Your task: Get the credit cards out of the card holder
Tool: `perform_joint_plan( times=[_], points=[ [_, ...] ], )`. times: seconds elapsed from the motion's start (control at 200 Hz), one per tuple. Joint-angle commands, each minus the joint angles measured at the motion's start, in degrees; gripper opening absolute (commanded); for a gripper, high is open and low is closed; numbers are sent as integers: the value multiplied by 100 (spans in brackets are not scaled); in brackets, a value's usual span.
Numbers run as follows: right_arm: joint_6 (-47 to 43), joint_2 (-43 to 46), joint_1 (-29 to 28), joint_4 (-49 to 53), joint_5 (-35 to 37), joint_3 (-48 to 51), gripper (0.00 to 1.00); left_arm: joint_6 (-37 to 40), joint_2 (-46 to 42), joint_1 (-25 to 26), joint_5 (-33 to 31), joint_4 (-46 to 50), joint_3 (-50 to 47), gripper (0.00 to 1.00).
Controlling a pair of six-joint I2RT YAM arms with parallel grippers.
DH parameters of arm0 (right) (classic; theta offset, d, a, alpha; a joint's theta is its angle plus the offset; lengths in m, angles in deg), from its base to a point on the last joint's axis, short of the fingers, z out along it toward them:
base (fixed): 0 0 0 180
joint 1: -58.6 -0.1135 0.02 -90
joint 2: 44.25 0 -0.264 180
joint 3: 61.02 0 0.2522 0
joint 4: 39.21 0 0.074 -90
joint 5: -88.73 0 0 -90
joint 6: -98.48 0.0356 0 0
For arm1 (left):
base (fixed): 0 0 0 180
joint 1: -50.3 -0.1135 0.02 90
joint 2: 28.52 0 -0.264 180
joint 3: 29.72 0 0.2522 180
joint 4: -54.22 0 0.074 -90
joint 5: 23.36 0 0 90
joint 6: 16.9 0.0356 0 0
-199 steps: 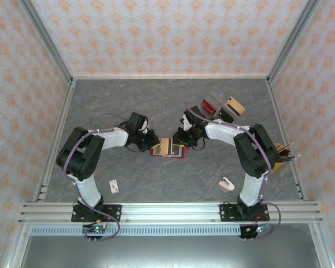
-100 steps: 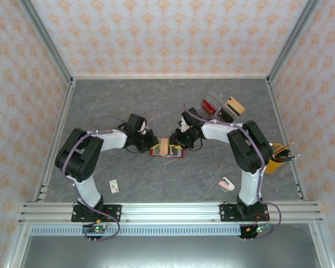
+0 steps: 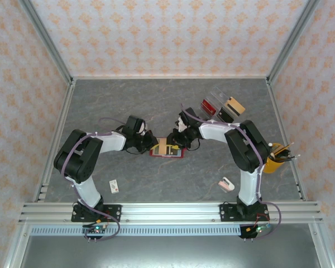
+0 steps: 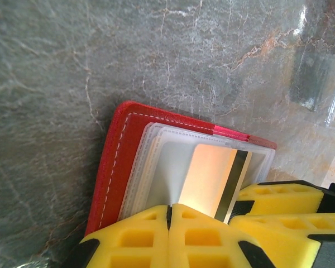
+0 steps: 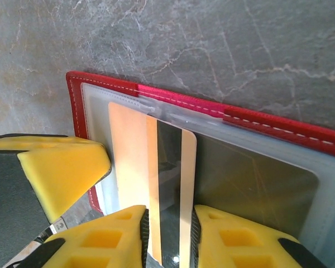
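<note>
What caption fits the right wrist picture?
The right gripper, jaws apart, brackets a tan credit card on the open red card holder.

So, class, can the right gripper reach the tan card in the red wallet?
Likely yes: the right gripper sits on the tan card, with the left gripper beside it pressing the red wallet.

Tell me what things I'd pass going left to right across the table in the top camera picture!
First the small white card → red card holder → dark-red block → tan card with a dark stripe → yellow cup.
</note>
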Motion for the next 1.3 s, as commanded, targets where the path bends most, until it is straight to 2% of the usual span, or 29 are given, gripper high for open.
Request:
perform_joint_plan(
  times=[0.0,0.225,0.45,0.756,1.046,1.156,1.296],
  points=[
    [78,-98,-122,-273,-172,-24,28,-50,285,-40,-478,928,-338,6],
    [356,25,-62,-886,-184,210,21,-51,307,-40,-470,940,-320,4],
    [468,63,-12,-1050,15,278,0,-19,298,-40,-459,973,-300,3],
    [6,504,209,-506,295,476,0,32,179,-110,-421,1028,-197,6],
    [-360,1062,379,-266,308,751,0,146,-36,-172,-156,832,-24,16],
    [-452,1279,424,-286,205,758,0,202,-224,-205,44,687,75,22],
    [-534,1425,454,-389,-131,713,0,130,-513,-286,480,101,13,37]
  ],
)
